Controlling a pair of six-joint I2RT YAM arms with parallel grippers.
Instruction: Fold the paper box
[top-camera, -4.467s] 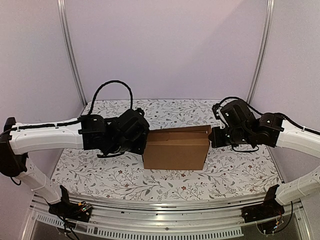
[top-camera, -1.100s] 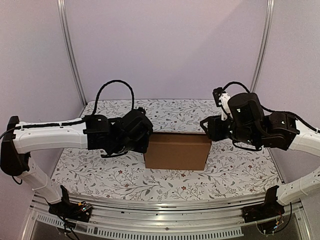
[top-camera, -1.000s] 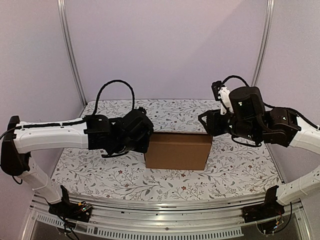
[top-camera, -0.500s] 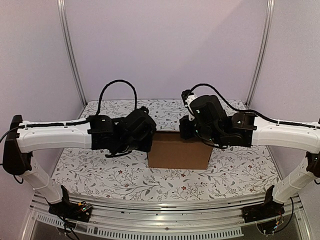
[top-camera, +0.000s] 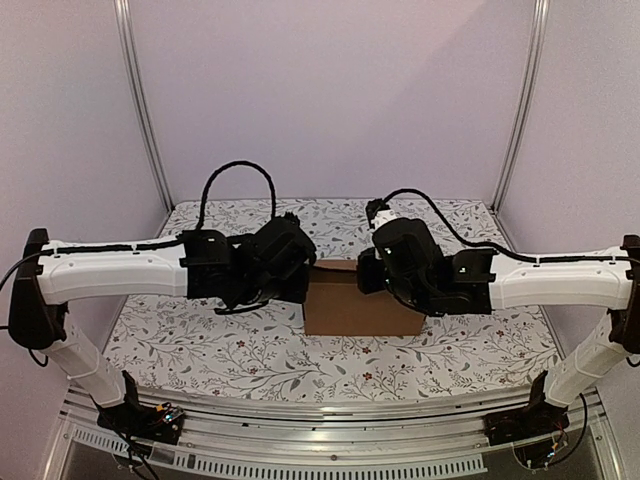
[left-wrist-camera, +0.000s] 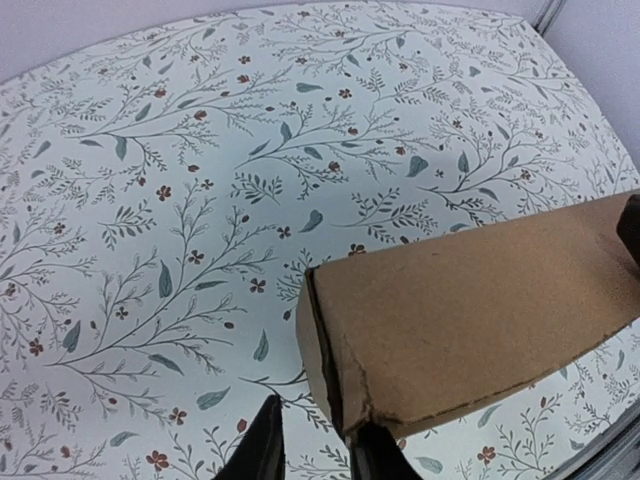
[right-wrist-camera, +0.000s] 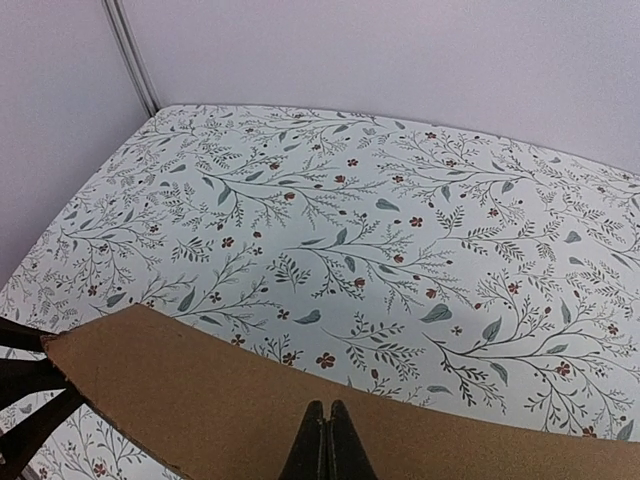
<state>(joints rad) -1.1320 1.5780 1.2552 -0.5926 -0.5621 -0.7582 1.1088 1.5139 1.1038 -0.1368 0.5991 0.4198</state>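
The paper box (top-camera: 362, 308) is a closed brown cardboard box at the middle of the table, its lid down flat. My left gripper (top-camera: 303, 287) is at the box's left end. In the left wrist view its jaws stand apart (left-wrist-camera: 320, 455), with the right finger (left-wrist-camera: 380, 458) against the lower corner of the box (left-wrist-camera: 470, 300) and bare table between the fingers. My right gripper (top-camera: 366, 276) is over the back of the lid. In the right wrist view its fingers (right-wrist-camera: 325, 440) are shut together on nothing, tips on or just above the box top (right-wrist-camera: 200, 390).
The table (top-camera: 200, 340) has a white cloth with a leaf and flower print. Metal posts (top-camera: 140, 100) stand at the back corners before pale walls. The left gripper's dark fingers (right-wrist-camera: 20, 385) show at the box's far end in the right wrist view.
The raised lid flap has gone down flat. My right arm has swung left from the box's right end to above its top. My left gripper has shifted slightly right.
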